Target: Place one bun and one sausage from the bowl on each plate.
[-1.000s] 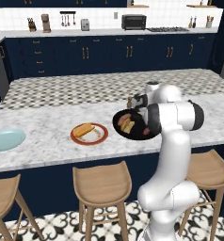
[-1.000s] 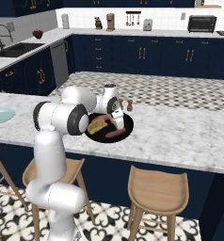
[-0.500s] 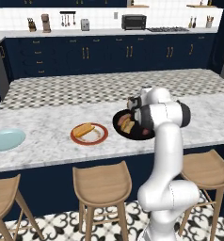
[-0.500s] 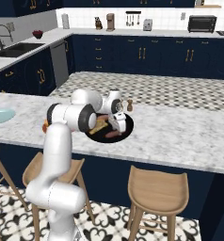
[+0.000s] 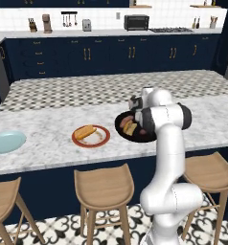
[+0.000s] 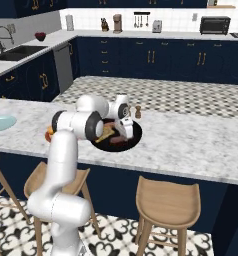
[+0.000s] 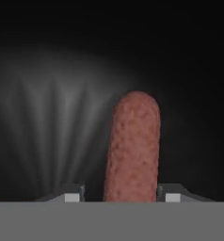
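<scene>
Our gripper [image 7: 118, 194] came down into the black bowl [image 5: 121, 128] at frame centre and its jaws narrowed around a sausage [image 7: 132, 146], though we couldn't tell if they'd clamped it; red-rimmed plate [image 5: 99, 142] sat just left.

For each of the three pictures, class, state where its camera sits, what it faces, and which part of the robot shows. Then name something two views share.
Left base view: behind the arm's left, looking down over the counter; the white arm rises at lower right.
Right base view: behind its right, same counter; the arm rises at lower left.
Hand view: on the hand, looking into the black bowl at a sausage between the pincer tips.
Shared: both base views show the bowl and the blue plate.
</scene>
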